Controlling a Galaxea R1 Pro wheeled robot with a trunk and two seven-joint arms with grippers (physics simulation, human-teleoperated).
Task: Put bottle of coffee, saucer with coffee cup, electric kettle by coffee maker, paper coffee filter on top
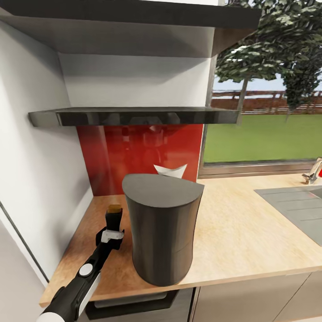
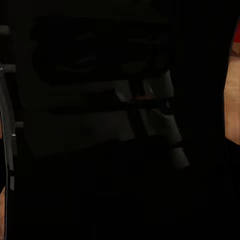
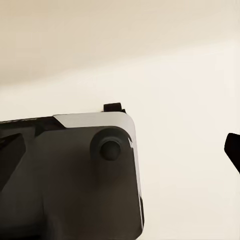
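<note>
The tall grey coffee maker [image 1: 163, 228] stands on the light wood kitchen countertop [image 1: 241, 232] near its left end. Just left of it, my left gripper [image 1: 114, 221] is shut on the bottle of coffee [image 1: 115, 209]; its golden-brown cap shows above the fingers, low over the worktop. The left wrist view is almost black, with a strip of countertop [image 2: 232, 100] at one edge. A white paper coffee filter [image 1: 170, 170] peeks out behind the coffee maker. The glossy black kitchen shelf [image 1: 134, 116] hangs above, bare. Saucer, cup and kettle are out of view.
A white wall [image 1: 36, 170] closes the left side and a red backsplash [image 1: 134, 152] the back. A grey sink [image 1: 297, 205] with a tap [image 1: 313, 172] lies at the right, under a window. The right wrist view shows a grey robot part [image 3: 75, 175] against a pale surface.
</note>
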